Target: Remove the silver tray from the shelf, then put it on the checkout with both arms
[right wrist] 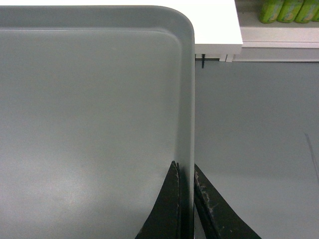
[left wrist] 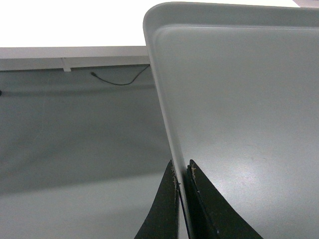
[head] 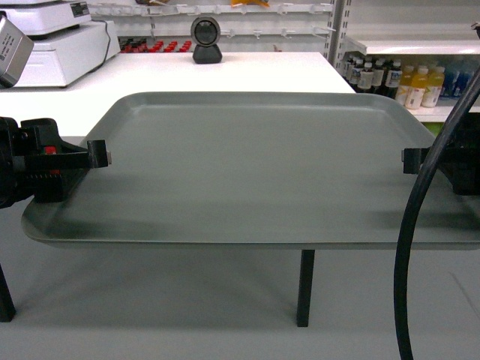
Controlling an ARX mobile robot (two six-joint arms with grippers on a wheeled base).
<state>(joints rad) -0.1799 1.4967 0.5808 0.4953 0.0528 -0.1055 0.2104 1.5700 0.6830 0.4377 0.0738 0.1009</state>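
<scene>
- The tray (head: 247,165) is held in the air, level, between the two tools — its far edge reaches over the near part of the white table (head: 225,75), while its near edge hangs out over the grey floor (head: 187,315).
- The left tool (head: 99,155) is closed on the tray's left rim; the left wrist view shows one black finger (left wrist: 164,209) outside the rim and the other inside on the tray's surface, pinching the rim.
- The right tool (head: 411,160) is closed on the tray's right rim in the same way; in the right wrist view its fingers (right wrist: 172,209) sit on either side of the rim.
- A thick black cable (head: 420,225) curves down in front of the tray's right end.
- A black round-headed scanner (head: 206,39) stands at the far side of the table, well apart from the tray.
- White scales (head: 60,37) sit at the table's far left corner.
- One dark table leg (head: 305,289) shows below the tray.
- Behind and to the right, a shelf (head: 405,46) carries bottles (head: 420,84) — dark ones and yellow ones side by side.
</scene>
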